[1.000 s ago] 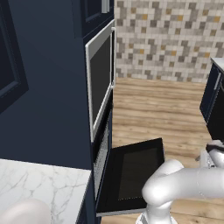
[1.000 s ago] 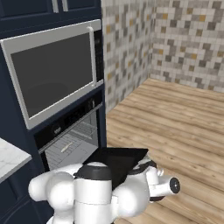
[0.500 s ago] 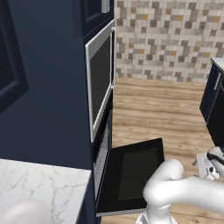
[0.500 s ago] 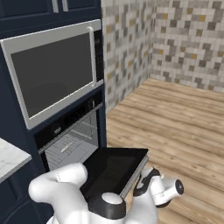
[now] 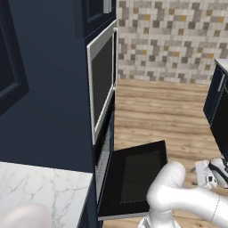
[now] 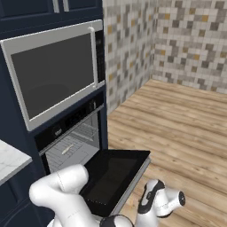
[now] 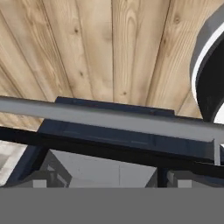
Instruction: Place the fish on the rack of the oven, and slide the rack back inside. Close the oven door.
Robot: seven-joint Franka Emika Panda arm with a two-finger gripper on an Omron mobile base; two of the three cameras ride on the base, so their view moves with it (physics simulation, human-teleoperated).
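- Oven door [image 6: 113,175] hangs open and flat, lower centre of the right base view; its silver handle [image 7: 109,118] crosses the hand view.
- Rack [image 6: 71,150] sits inside the oven [image 6: 66,142] cavity, centre left of that view.
- Fish [image 6: 66,150] lies on the rack as a small pale sliver.
- End effector [image 6: 148,201] is low, beside the door's outer edge, lower right; finger spacing cannot be told.
- Marble surface [image 5: 44,191] occupies the lower left of the left base view.

Glossy black glass oven door [image 6: 116,173], brushed-metal handle [image 7: 109,118], matt wood floor [image 6: 186,119]
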